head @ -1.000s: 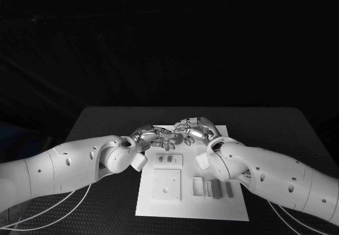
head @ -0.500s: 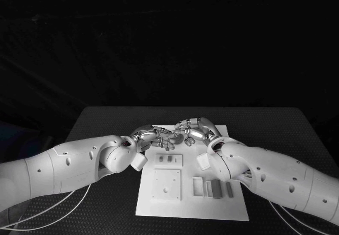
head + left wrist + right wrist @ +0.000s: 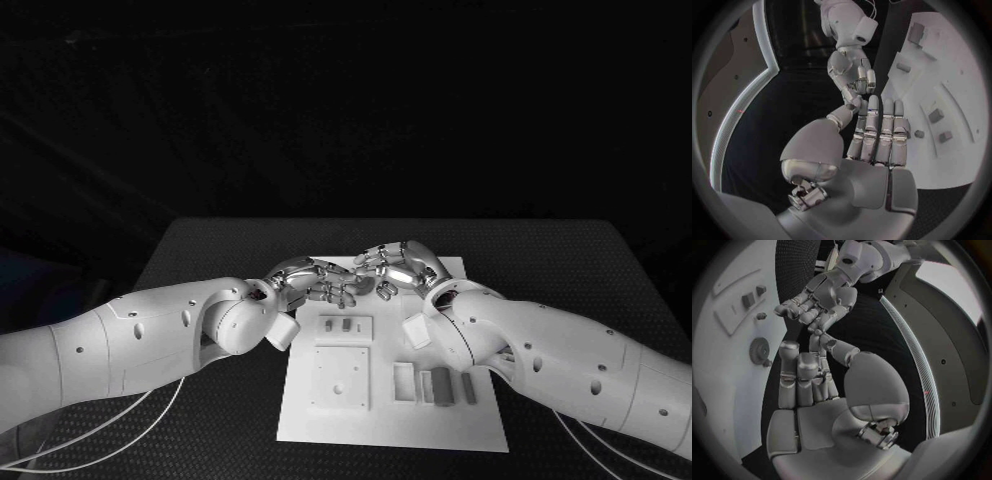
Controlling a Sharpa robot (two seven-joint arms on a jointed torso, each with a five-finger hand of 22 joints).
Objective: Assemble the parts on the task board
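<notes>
The white task board (image 3: 389, 425) lies in the middle of the table. Over its far end my left hand (image 3: 310, 280) and right hand (image 3: 404, 266) meet fingertip to fingertip. In the left wrist view the left hand (image 3: 873, 135) reaches its thumb and straight fingers to the right hand's (image 3: 849, 67) curled fingers. The right wrist view has the right hand (image 3: 811, 375) touching the left hand (image 3: 820, 302) with its thumb tip. Whether a part sits between the touching tips is hidden. Small grey parts (image 3: 343, 324) stand on the board, and others (image 3: 440, 385) sit in slots nearer me.
A square plate (image 3: 340, 377) with holes lies on the board's near left. A round toothed piece (image 3: 759, 347) and small pegs (image 3: 761, 316) sit on the board beside the right hand. Both white forearms flank the board over the black table (image 3: 577, 260).
</notes>
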